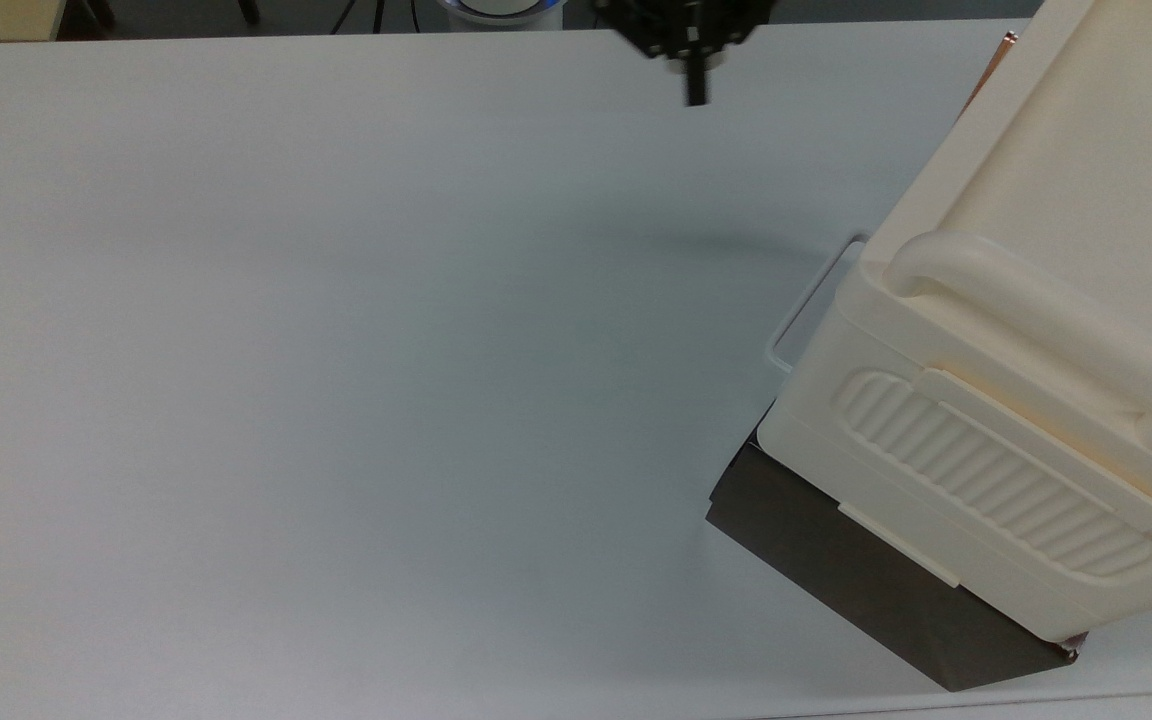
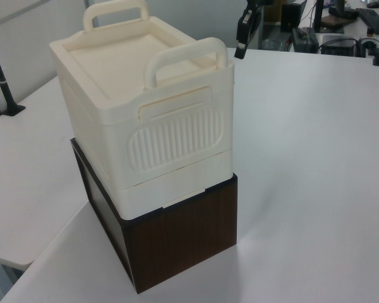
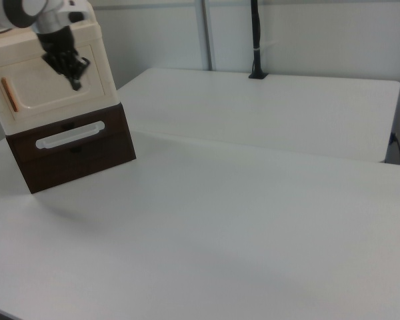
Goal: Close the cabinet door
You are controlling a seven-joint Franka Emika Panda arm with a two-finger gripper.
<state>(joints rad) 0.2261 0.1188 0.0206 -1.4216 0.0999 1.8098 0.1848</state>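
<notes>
The flat cream plastic cabinet door (image 3: 53, 83) sits flush in the boxy cream cabinet (image 2: 145, 120); the black gripper (image 1: 696, 92), fingers together, hangs apart from it, so the next move is probably only retreat

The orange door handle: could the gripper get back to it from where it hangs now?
Probably yes. In the right view the gripper hangs in front of the closed cabinet door, with the orange handle exposed and nothing between them.

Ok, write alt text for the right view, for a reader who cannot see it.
A cream cabinet on a dark brown base sits at the right view's left on a white table, its cabinet door flush shut, with a slim orange handle. The robot's black gripper hangs in front of the door.
</notes>
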